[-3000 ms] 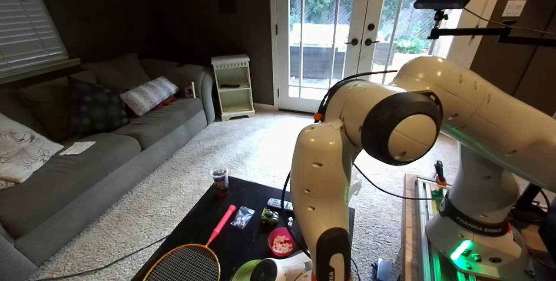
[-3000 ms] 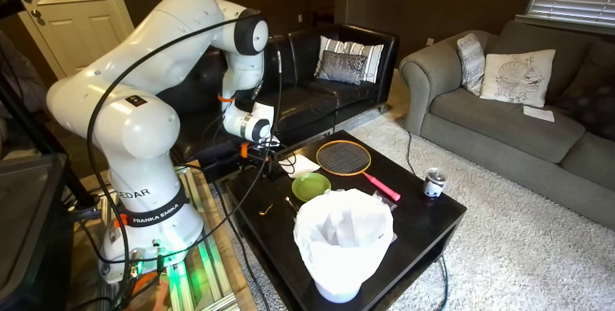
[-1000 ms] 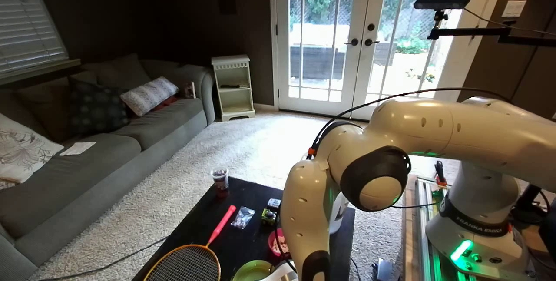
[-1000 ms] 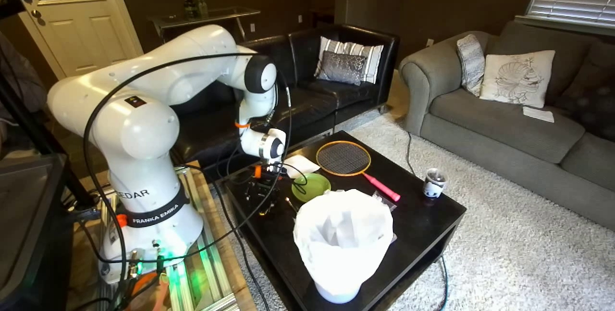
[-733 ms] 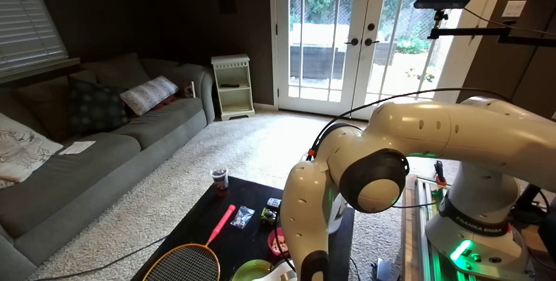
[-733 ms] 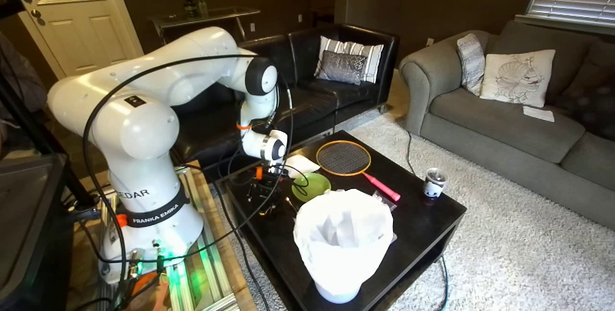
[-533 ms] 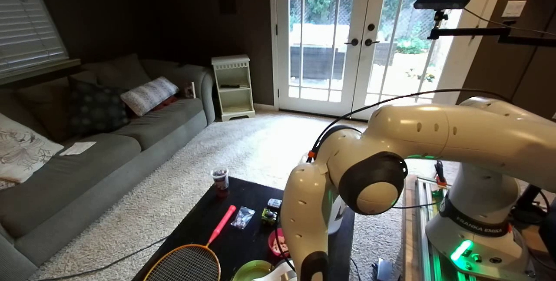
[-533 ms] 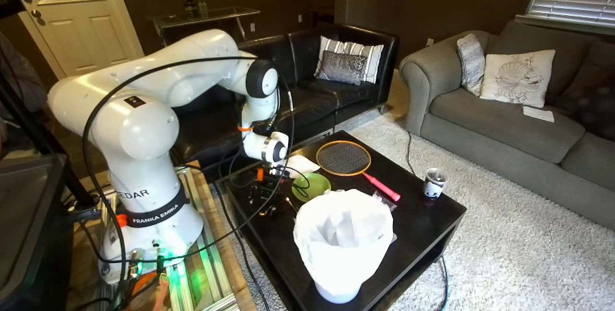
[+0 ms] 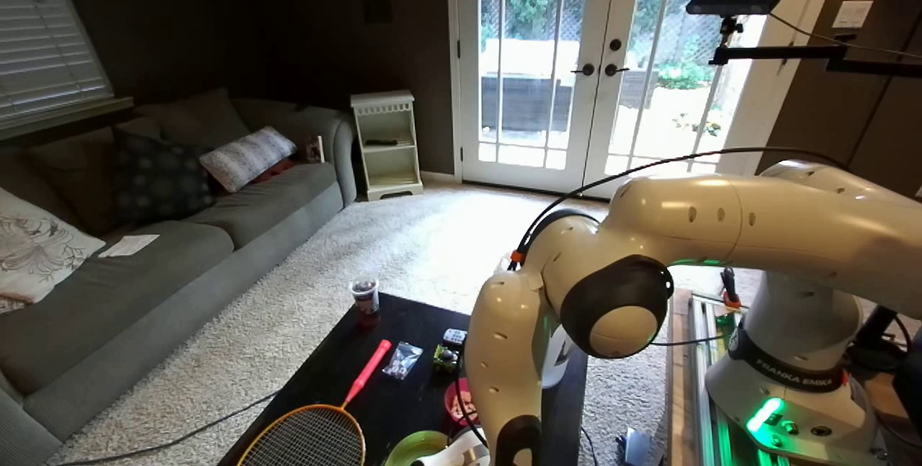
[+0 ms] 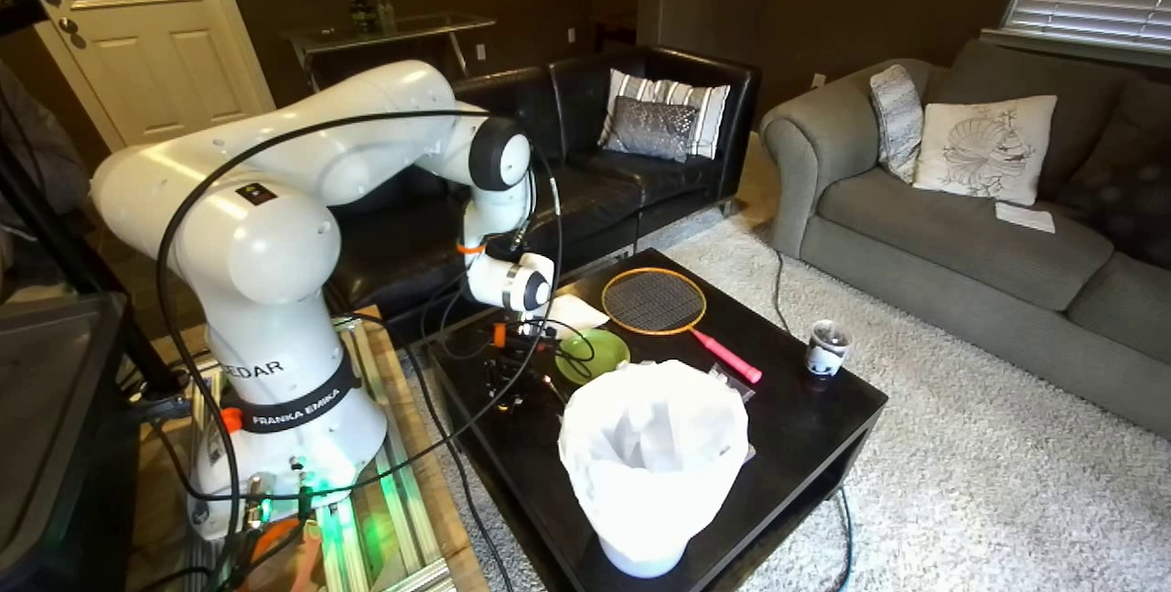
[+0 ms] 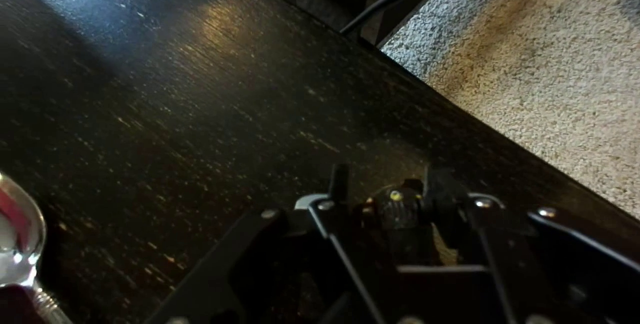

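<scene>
In the wrist view my gripper (image 11: 385, 174) hangs low over the dark table (image 11: 200, 138), its black fingers (image 11: 339, 184) part-way together. Between them sits a small dark object (image 11: 397, 209) with yellow dots and a ribbed, clear-looking front. It lies against or very close to the right-hand finger; contact on the left side is too dark to make out. In an exterior view the gripper (image 10: 503, 382) is down near the table's corner, with yellow bits of the object just below it. The lower arm leaves the frame in an exterior view, so the gripper is hidden there.
A shiny spoon-like utensil (image 11: 17, 234) lies left in the wrist view. Beside the gripper are a green bowl (image 10: 595, 356), white paper (image 10: 572, 313) and a lined white bin (image 10: 654, 455). A racket (image 10: 654, 299), pink bowl (image 9: 461, 405) and cup (image 10: 828, 345) share the table.
Over three seconds the arm has come down from above the paper to the small object near the table corner. In the last half second it sank slightly, and the fingers drew closer together.
</scene>
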Controlling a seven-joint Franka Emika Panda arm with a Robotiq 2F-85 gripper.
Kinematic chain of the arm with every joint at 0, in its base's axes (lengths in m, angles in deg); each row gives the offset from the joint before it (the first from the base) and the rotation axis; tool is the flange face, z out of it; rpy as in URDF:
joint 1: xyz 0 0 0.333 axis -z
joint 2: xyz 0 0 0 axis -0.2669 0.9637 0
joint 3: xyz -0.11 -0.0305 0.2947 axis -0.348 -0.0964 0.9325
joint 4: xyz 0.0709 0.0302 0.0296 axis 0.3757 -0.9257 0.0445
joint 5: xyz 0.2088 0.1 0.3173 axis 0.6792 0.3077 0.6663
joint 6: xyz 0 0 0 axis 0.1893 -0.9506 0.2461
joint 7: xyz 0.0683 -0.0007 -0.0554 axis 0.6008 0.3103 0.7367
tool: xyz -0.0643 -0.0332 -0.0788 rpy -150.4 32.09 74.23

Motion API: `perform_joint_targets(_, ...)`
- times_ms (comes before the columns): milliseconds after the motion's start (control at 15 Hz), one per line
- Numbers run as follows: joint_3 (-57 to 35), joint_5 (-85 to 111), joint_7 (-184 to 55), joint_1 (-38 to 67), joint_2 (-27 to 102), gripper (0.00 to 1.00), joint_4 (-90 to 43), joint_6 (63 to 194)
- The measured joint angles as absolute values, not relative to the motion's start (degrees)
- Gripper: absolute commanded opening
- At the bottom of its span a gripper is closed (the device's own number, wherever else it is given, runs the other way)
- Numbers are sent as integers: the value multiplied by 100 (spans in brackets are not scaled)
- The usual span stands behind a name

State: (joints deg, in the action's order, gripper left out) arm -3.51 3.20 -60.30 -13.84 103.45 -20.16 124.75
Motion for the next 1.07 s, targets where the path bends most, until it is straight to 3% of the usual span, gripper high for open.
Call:
perform_joint_targets(67, -370, 319, -6032, -1383, 10344, 9, -2007, 12474)
perform_joint_targets(1067, -447, 6, -6539, -1686, 10236, 9, -2077, 12680)
